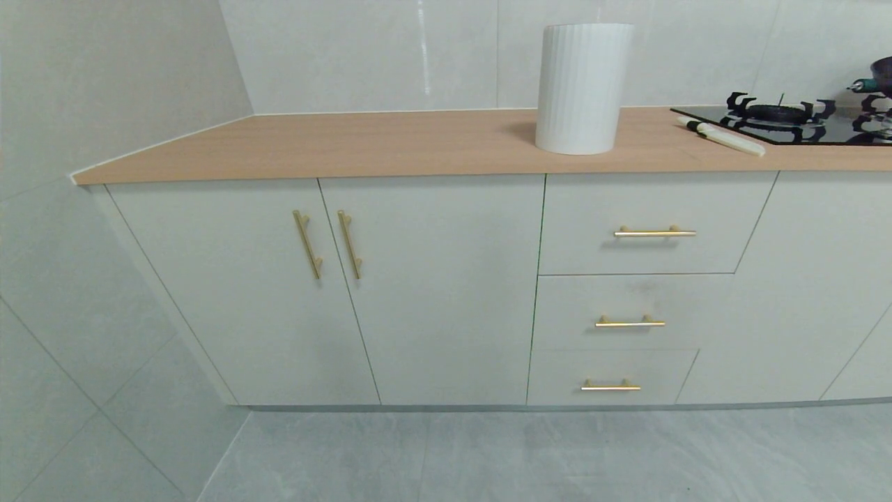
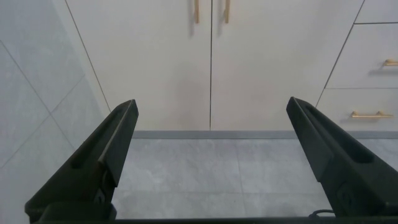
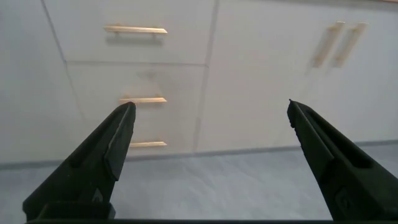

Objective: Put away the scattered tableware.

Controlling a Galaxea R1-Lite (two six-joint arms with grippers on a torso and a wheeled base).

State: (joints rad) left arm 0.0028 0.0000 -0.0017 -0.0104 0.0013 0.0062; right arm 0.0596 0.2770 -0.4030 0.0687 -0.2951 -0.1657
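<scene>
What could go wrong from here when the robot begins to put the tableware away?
The white utensil lies flat at the edge of the hob; a grasp may slip.
The tall white container stands on the counter near its front; a passing arm might topple it.
The left gripper and right gripper hang open, low before the shut drawers; rising, they may catch handles.

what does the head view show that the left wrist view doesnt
Head view, not left wrist: the wooden countertop with a white ribbed canister, a knife and the stove towards its right end. Left wrist, not head: the left pincer, open and empty. Both: the double cabinet doors with gold handles, the drawers beside them, and the grey tile floor.
</scene>
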